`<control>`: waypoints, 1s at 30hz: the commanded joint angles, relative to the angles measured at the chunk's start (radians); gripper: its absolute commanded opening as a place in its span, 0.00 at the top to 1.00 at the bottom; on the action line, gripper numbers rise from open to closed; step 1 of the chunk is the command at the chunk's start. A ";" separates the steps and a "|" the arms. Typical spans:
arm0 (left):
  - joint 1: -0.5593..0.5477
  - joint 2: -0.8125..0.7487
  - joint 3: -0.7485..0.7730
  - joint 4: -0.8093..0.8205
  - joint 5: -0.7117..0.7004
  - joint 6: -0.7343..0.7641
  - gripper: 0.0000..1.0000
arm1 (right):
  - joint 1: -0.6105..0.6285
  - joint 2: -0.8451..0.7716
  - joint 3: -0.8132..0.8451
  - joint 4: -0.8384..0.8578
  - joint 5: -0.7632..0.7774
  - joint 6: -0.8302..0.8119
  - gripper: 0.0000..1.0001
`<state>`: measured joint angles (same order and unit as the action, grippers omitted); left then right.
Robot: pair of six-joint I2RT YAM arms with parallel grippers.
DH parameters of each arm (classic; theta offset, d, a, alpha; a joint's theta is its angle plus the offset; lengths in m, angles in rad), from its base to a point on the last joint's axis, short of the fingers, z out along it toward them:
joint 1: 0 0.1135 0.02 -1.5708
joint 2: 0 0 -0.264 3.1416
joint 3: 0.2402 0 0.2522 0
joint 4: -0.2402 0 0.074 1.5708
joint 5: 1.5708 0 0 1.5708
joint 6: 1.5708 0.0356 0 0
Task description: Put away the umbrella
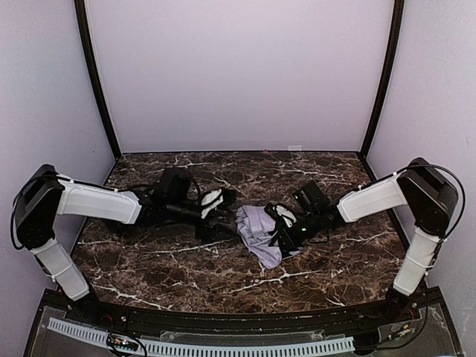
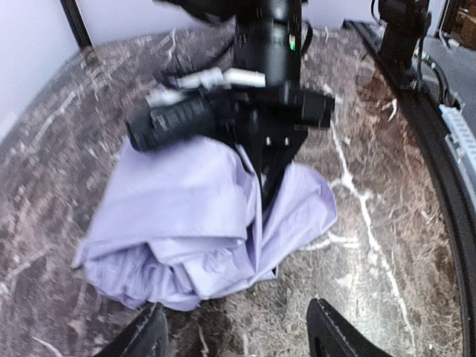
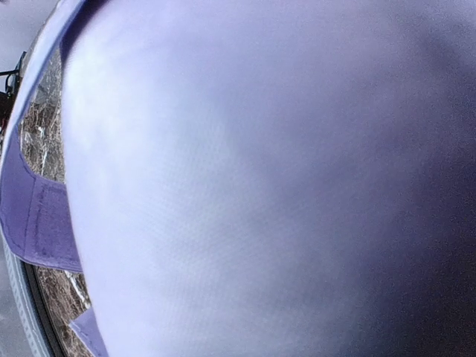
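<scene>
While the left gripper (image 2: 239, 331) gapes empty beside the umbrella (image 2: 186, 219), the right gripper (image 2: 264, 186) is pinched shut on its fabric.

The umbrella (image 3: 260, 186) cloth, out of focus, fills nearly the whole right wrist view and hides that arm's fingers. In the left wrist view the right end effector (image 2: 269, 172) is blurred, its tips buried in a fold. The left end effector (image 2: 238, 335) fingers (image 2: 145, 335) are cut off by the bottom edge.

umbrella (image 1: 256, 236): on table (image 1: 186, 282), centre | left jaws: just left of it | right jaws: at its right
</scene>
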<state>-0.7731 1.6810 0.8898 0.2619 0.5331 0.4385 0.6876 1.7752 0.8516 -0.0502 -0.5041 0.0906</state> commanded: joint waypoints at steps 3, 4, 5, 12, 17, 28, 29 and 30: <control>0.068 0.006 0.159 -0.110 0.061 -0.076 0.32 | 0.009 0.026 -0.022 0.015 0.065 -0.018 0.92; 0.085 0.075 0.222 -0.146 0.058 -0.134 0.33 | 0.010 0.026 -0.020 0.012 0.071 -0.015 0.88; 0.101 0.125 0.309 -0.188 0.053 -0.193 0.33 | 0.012 0.024 -0.021 0.011 0.075 -0.013 0.85; 0.118 0.331 0.559 -0.241 0.120 -0.343 0.01 | 0.070 -0.062 -0.023 -0.032 0.092 -0.021 0.59; 0.088 0.376 0.619 -0.367 0.118 -0.235 0.01 | 0.078 -0.191 -0.022 -0.089 0.106 -0.020 0.47; -0.015 0.357 0.552 -0.378 -0.141 0.041 0.36 | 0.045 -0.257 0.390 -0.683 -0.236 -0.402 0.35; -0.021 0.345 0.536 -0.353 -0.151 0.054 0.40 | 0.028 -0.240 0.444 -0.733 -0.240 -0.450 0.35; -0.027 0.331 0.518 -0.328 -0.158 0.068 0.44 | 0.005 -0.217 0.502 -0.746 -0.210 -0.466 0.35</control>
<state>-0.7891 2.0735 1.4666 -0.1112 0.4553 0.4091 0.7471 1.5234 1.1812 -0.5610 -0.6201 -0.1688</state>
